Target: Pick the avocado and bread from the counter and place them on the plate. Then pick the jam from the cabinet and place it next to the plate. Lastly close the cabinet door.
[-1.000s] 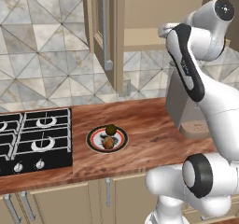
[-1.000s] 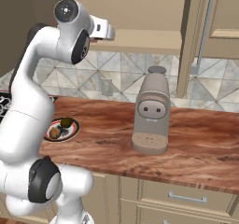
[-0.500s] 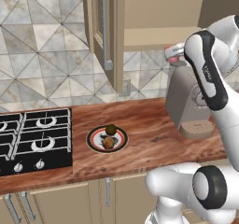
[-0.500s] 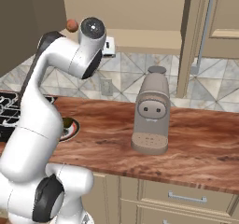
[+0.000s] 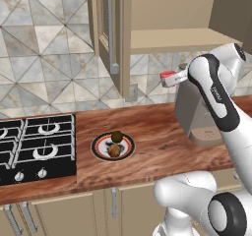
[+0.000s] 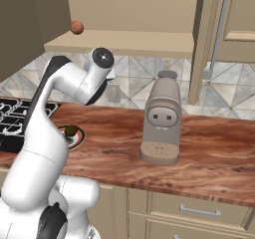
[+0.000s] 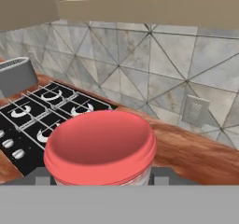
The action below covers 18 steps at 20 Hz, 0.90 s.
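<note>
**Jam jar held in the air, plate already loaded**

The gripper (image 5: 170,78) is closed on the jam (image 5: 168,77), holding it up in the air in front of the open cabinet (image 5: 167,14), below its shelf and above the counter (image 5: 147,146). From the left base view the jar sits upright at the end of the arm, a small red thing with a pale band, just beside the top of the grey coffee machine (image 5: 194,112). In the hand view the jam (image 7: 100,146) is right up against the lens: a broad, flat, salmon-red lid with a rounded rim and a strip of white body under it, the grey finger tips (image 7: 161,174) showing at either side of it.

Up on the cabinet shelf a small reddish-brown ball (image 6: 76,27) rests near the edge. The cabinet door (image 5: 110,36) stands open, swung out toward the room, its long silver handle upright.

Down on the counter, the plate (image 5: 101,149) lies between the black hob (image 5: 37,146) and the coffee machine. It carries two things: the dark avocado (image 5: 116,136) at the far side and the golden-brown bread (image 5: 114,151) at the near side, close together.
</note>
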### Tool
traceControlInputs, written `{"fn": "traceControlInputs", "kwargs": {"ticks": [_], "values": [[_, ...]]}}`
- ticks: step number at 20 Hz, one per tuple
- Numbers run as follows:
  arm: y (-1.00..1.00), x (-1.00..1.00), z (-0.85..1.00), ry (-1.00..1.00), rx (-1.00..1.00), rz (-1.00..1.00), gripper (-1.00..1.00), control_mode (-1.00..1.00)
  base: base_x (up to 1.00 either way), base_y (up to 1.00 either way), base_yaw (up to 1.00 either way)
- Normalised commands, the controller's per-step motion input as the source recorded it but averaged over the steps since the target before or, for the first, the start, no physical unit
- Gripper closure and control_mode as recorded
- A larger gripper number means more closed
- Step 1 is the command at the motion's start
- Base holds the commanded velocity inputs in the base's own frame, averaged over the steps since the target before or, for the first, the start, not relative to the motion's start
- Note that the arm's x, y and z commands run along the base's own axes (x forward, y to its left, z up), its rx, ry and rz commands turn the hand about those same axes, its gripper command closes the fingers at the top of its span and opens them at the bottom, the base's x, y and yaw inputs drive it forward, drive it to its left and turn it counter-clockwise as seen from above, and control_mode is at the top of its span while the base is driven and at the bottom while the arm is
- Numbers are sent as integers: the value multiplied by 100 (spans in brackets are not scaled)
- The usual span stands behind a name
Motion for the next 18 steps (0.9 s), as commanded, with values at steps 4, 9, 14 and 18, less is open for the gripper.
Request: {"fn": "traceControlInputs", "kwargs": {"ticks": [4,9,14,18], "values": [[25,0,-69,0,-1,5,100,-100,0,0,0],[0,0,-69,0,0,0,100,-100,0,0,0],[0,1,-78,2,-3,3,100,-100,0,0,0],[3,0,-62,10,-7,4,100,-100,0,0,0]]}}
